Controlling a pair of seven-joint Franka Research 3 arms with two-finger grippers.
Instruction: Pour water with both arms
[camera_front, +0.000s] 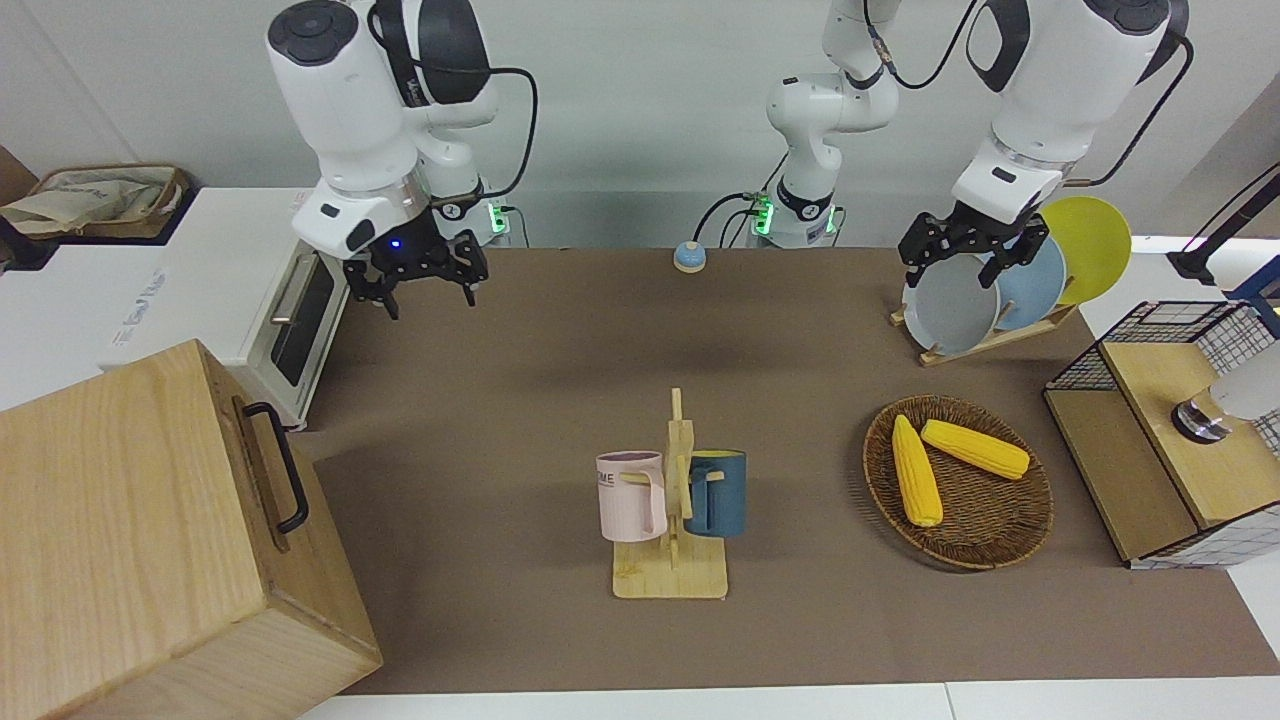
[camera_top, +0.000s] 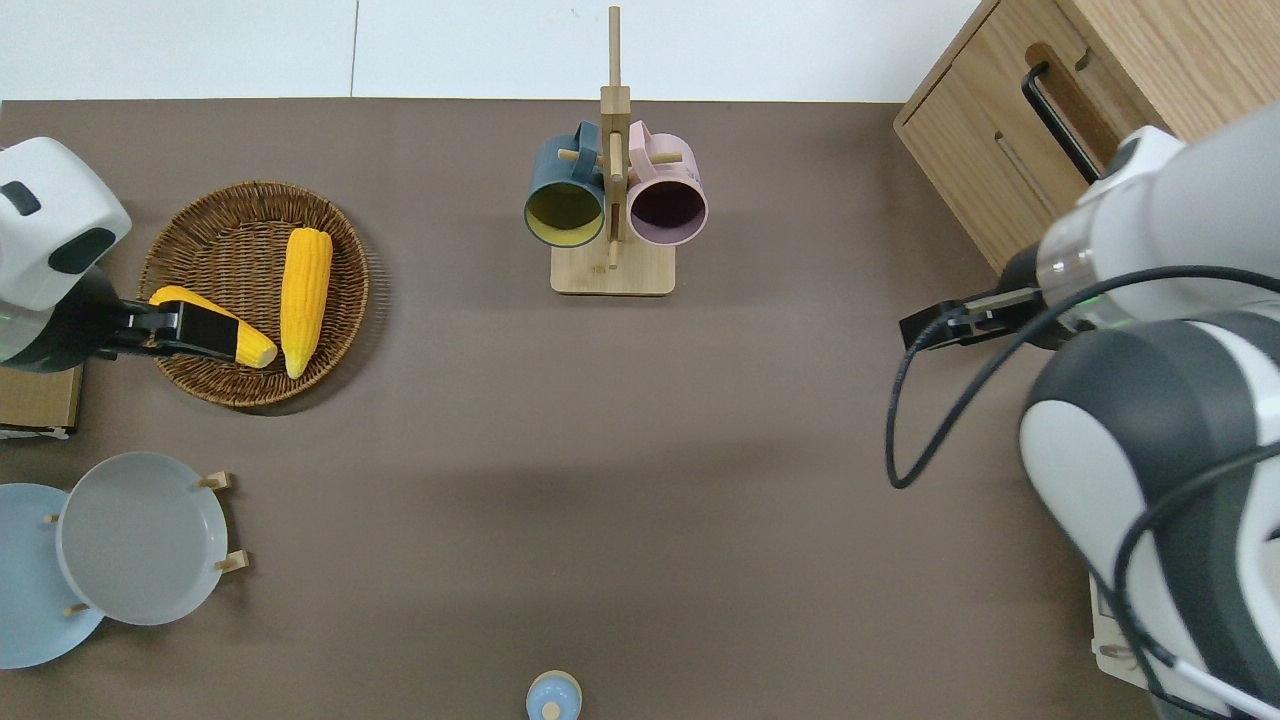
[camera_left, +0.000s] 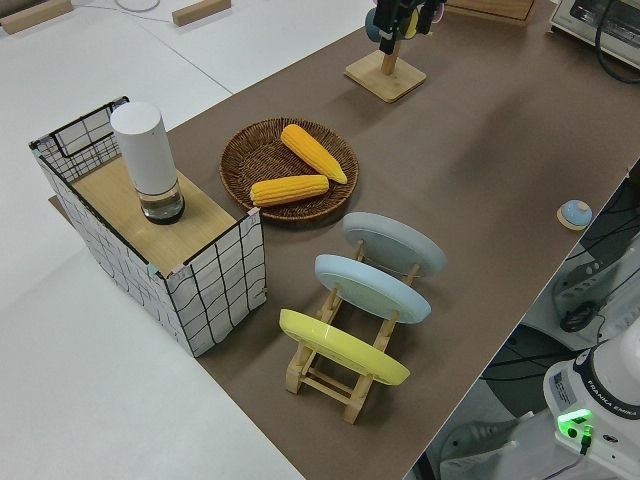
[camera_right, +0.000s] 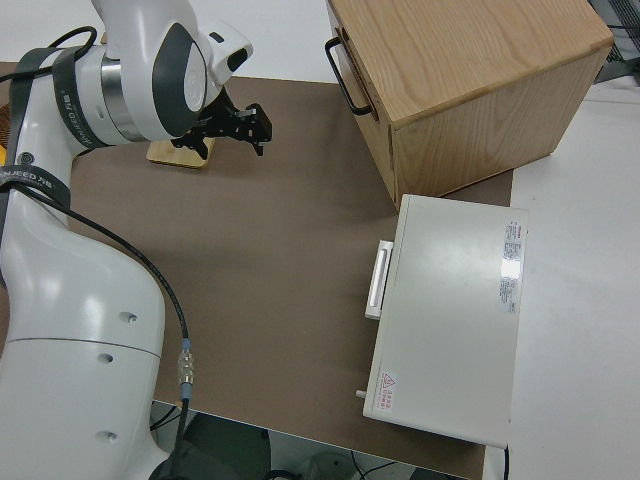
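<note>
Honestly nothing looks done yet. The right gripper (camera_front: 418, 275) hangs with its jaws spread and empty over bare mat toward the right arm's end of the table. The left gripper (camera_front: 970, 250) is open and empty too, up over the wicker basket (camera_top: 190, 215) edge. No cup is off the wooden mug stand (camera_top: 612, 270), so grabbing and pouring are all still to do.

Count: two mugs, blue mug (camera_top: 565, 200) and pink mug (camera_top: 668, 200); two corn cobs; three plates on the plate rack (camera_left: 340, 375); one white bottle (camera_left: 146, 160).
</note>
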